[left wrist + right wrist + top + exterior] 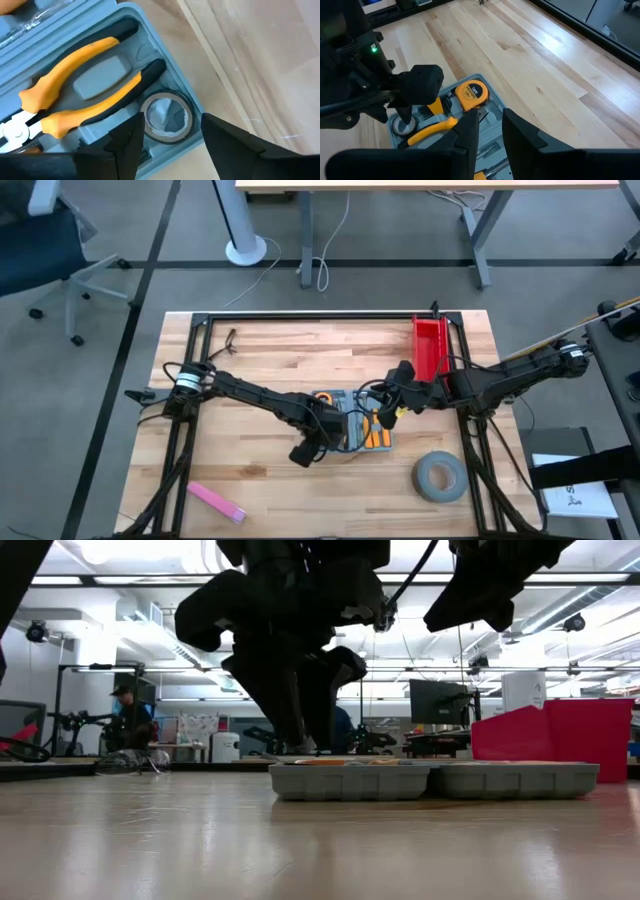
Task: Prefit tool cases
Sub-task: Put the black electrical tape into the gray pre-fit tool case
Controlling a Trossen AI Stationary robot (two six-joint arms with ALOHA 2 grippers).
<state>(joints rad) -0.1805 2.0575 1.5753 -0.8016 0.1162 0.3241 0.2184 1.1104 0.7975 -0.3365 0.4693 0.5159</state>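
Observation:
The blue-grey tool case lies open and flat on the table, its two halves side by side in the low view. Its recesses hold orange-handled pliers, a yellow tape measure and a small silver tape roll in a round corner recess. My left gripper is open and points down over that corner, with one finger on each side of the small roll. My right gripper is only slightly open and hovers above the other half of the case, over toward the table's right. My left gripper comes from above with its fingers astride the small tape roll in the case's corner recess. One fingertip stands right at the roll's rim and the other is apart from it. I cannot tell whether it touches.
A red bin stands at the table's far right, behind the right arm. A large grey tape roll lies near the right front corner and a pink bar near the left front. Bare wood lies on the far and left sides.

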